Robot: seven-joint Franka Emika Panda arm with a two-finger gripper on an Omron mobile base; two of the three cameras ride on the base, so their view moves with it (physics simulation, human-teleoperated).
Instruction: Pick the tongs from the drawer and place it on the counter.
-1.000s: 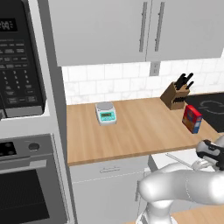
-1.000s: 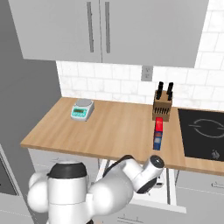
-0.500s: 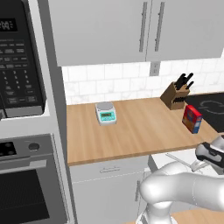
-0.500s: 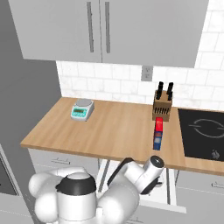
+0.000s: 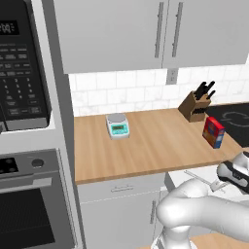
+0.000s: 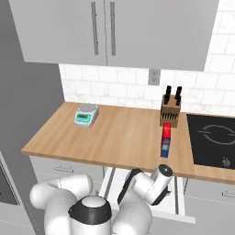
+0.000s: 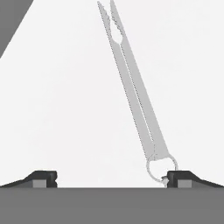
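Observation:
The tongs (image 7: 135,100), a slim pale silver strip, lie flat on the white floor of the open drawer (image 7: 61,109). They run from their forked tips at the top of the hand view down to a ring end. My gripper (image 7: 113,178) is open just above the drawer floor. The ring end sits right beside the right fingertip (image 7: 183,177), and the left fingertip (image 7: 41,177) stands far off it. In the left base view the tongs (image 5: 199,177) show as a thin line in the drawer (image 5: 177,177) below the wooden counter (image 5: 155,141).
On the counter (image 6: 119,137) stand a small kitchen scale (image 5: 117,125), a knife block (image 5: 194,106) and a red and blue box (image 5: 213,132). The black stovetop (image 6: 213,137) lies to the right. An oven (image 5: 29,204) and a microwave (image 5: 22,68) fill the left.
My hand has stayed almost in place over the drawer. The arm's lower links have swung a little. The things on the counter have not moved.

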